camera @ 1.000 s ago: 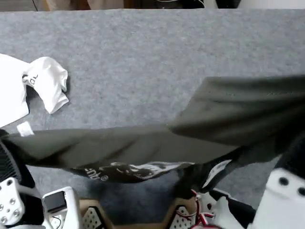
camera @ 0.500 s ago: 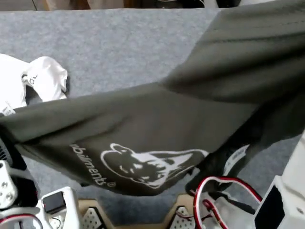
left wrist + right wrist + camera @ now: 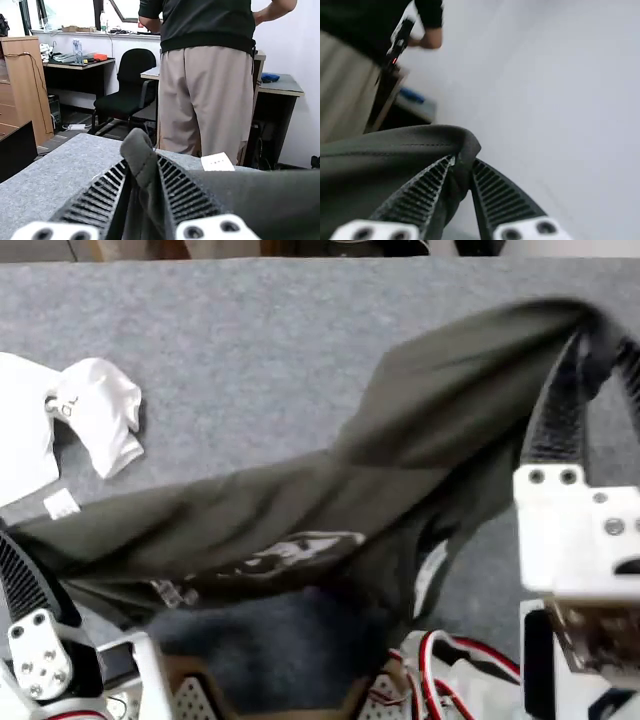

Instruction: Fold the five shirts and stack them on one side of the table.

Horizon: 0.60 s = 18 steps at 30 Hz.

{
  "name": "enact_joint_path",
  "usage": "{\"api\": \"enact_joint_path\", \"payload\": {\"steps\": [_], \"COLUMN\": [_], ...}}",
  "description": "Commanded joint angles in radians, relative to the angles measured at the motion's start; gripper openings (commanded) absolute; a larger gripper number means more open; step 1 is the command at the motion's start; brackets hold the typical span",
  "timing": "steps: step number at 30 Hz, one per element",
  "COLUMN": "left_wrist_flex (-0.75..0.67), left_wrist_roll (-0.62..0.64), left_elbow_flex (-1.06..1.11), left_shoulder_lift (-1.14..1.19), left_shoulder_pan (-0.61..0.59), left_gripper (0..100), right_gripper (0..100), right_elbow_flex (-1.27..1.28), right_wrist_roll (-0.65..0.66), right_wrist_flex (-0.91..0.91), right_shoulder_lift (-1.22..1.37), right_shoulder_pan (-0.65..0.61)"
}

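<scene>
A dark olive shirt (image 3: pixel 400 470) with a white print hangs stretched above the grey table (image 3: pixel 250 350). My left gripper (image 3: pixel 12 558) is shut on one end of it at the near left; in the left wrist view a fold of fabric (image 3: pixel 141 150) sits pinched between the ribbed fingers (image 3: pixel 102 200). My right gripper (image 3: pixel 592 328) is shut on the other end, raised at the right; the right wrist view shows the hem (image 3: pixel 455 142) clamped in that gripper (image 3: pixel 462 162). The shirt's middle sags toward the near edge.
A crumpled white shirt (image 3: pixel 70 420) lies at the table's left edge, with a small white tag (image 3: pixel 62 504) near it. Bare grey felt spans the far half. Arm bases and red and white cables (image 3: pixel 440 670) crowd the near edge.
The right arm has carried its end of the shirt farther back and to the left. The cloth, spread high half a second ago, now sags lower, and its print still shows.
</scene>
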Motion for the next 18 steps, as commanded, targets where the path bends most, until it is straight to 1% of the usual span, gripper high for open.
{"api": "enact_joint_path", "payload": {"steps": [1,4,7,9,13,18], "left_wrist_flex": [-0.020,-0.020,-0.021,-0.068,-0.241,-0.555], "left_wrist_roll": [-0.012,-0.012,-0.008,-0.006,-0.006,-0.005], "left_elbow_flex": [0.006,0.014,0.031,0.098,0.311,0.631], "left_shoulder_lift": [-0.007,-0.005,0.002,0.002,0.001,0.002], "left_shoulder_pan": [-0.012,-0.012,-0.012,-0.011,-0.011,0.003], "left_gripper": [2,2,2,2,2,2], "right_gripper": [0.5,0.5,0.5,0.5,0.5,0.5], "right_elbow_flex": [0.004,0.059,0.185,0.285,0.470,0.809], "right_wrist_roll": [0.003,-0.064,-0.104,-0.123,-0.138,-0.135], "right_wrist_flex": [0.058,0.057,0.055,0.054,0.026,-0.176], "right_shoulder_lift": [-0.031,-0.074,-0.104,-0.113,-0.110,-0.104], "right_shoulder_pan": [-0.013,-0.015,-0.015,-0.015,-0.016,-0.064]}}
